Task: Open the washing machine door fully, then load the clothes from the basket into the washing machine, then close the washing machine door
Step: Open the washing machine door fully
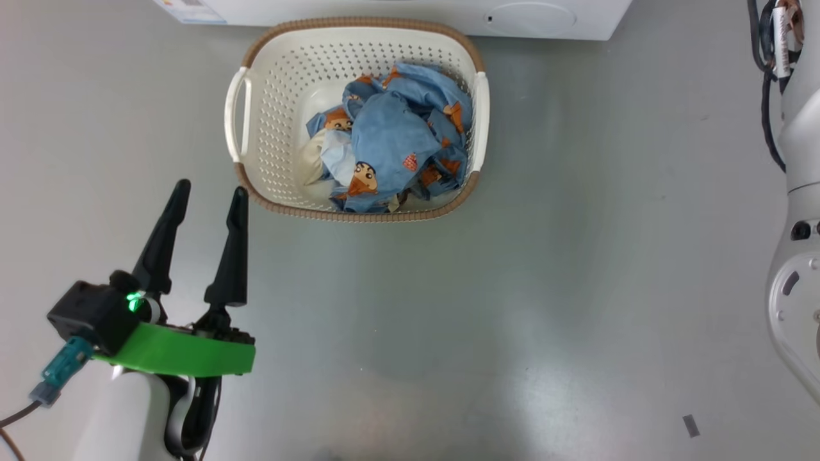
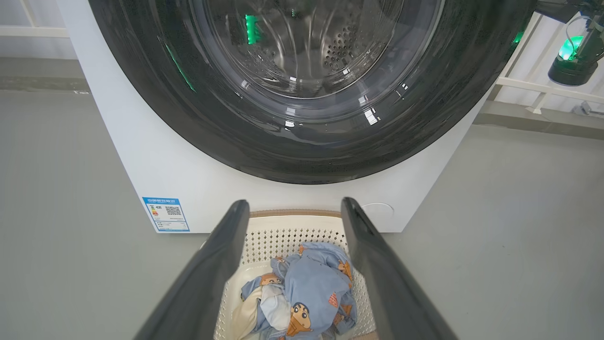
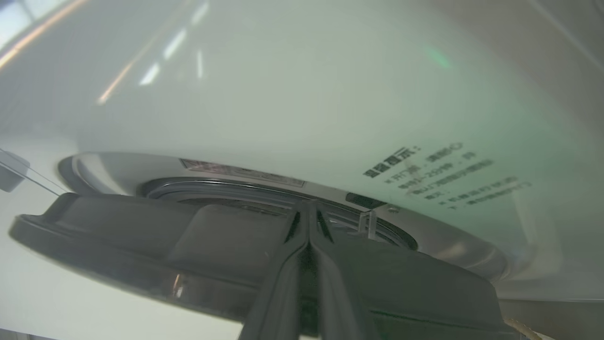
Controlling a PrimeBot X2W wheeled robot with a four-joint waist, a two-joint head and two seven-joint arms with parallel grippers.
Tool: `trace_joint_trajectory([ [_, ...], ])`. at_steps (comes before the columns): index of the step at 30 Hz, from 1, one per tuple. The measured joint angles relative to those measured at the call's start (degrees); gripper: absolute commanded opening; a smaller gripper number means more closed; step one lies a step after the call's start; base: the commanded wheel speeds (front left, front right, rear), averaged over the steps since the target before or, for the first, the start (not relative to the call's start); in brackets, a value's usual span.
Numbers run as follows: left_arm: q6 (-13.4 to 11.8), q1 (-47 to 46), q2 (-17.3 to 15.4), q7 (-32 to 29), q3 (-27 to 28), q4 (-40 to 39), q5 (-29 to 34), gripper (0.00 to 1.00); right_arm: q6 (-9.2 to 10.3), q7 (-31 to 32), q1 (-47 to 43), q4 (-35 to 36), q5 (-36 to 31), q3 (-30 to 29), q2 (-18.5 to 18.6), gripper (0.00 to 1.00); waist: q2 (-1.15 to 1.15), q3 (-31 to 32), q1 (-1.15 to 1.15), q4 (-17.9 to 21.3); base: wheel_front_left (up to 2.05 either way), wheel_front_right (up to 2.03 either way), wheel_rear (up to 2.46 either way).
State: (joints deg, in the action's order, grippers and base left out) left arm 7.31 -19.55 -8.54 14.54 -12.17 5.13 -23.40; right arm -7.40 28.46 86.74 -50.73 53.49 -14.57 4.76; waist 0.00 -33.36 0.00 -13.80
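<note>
Upper centre of head view: basket (image 1: 359, 25) holds the clothes (image 1: 391, 134). My left gripper (image 1: 211, 189), lower left, spread and empty. My right gripper (image 3: 309, 206), pinched shut, sits at the washing machine door (image 2: 188, 127) edge. Door-opening step; next, swing it wide.

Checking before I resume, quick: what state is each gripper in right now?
Left gripper: open, holding nothing.
Right gripper: shut, nothing visibly held.

clothes (image 1: 391, 144) in basket (image 1: 275, 109), just before washing machine (image 2: 141, 156)
</note>
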Motion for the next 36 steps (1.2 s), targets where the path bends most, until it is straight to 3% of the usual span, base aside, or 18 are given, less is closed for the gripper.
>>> trace_joint_trajectory([
  [9,0.0,-0.3,0.2,0.0,-0.1,0.2,-0.5,1.0,0.0,-0.7,1.7,-1.8,1.1,3.1,1.1,0.0,0.0,-0.9,0.0,-1.0,0.0,0.0,0.0],
  [15,0.0,-0.8,0.5,0.0,0.2,0.3,-0.5,1.0,0.01,2.0,1.7,-2.0,3.8,6.6,2.3,0.0,0.0,-0.6,0.0,-0.6,0.0,0.0,0.0],
  [29,0.0,-0.6,0.5,0.0,1.3,-0.2,-0.4,1.0,0.34,12.7,-4.3,3.4,8.0,10.0,3.1,0.0,0.0,1.8,0.0,0.5,0.0,0.0,0.0],
  [36,0.0,-0.5,0.5,0.0,1.7,-0.7,0.0,1.0,0.34,17.6,-8.0,6.2,11.1,11.8,1.6,0.0,0.0,3.1,0.0,0.8,0.0,0.0,0.0],
])
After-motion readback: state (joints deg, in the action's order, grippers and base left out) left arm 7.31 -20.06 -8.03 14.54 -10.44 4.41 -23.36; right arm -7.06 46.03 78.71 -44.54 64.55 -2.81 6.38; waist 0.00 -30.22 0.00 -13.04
